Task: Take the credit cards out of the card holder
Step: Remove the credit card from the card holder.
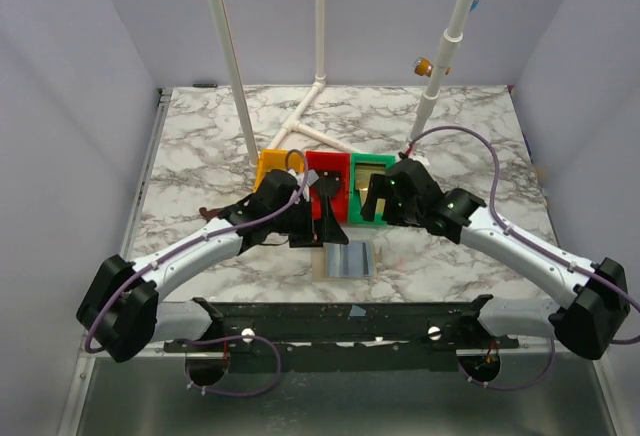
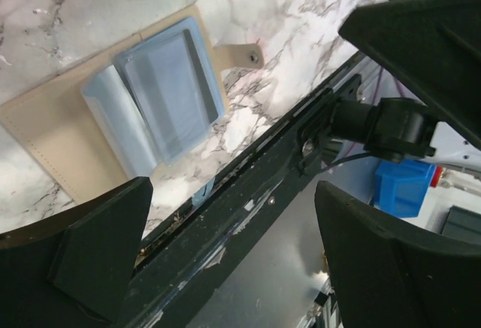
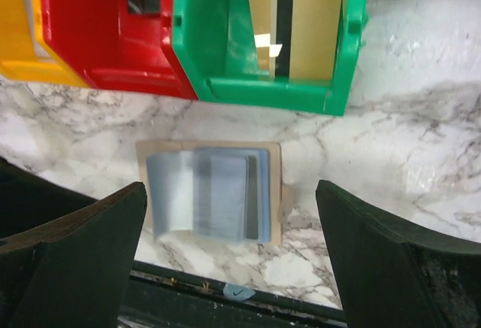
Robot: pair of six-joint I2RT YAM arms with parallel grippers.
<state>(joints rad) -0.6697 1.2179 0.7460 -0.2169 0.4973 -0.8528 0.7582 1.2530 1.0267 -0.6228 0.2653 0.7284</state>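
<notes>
The card holder [image 3: 210, 196] looks matt, stitched tan leatherette with glossy plastic sleeves.

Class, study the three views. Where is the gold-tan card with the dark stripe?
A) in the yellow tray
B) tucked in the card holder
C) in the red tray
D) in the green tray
D: the gold-tan card sits inside the green tray, while the card holder lies apart from it on the marble table.
</notes>
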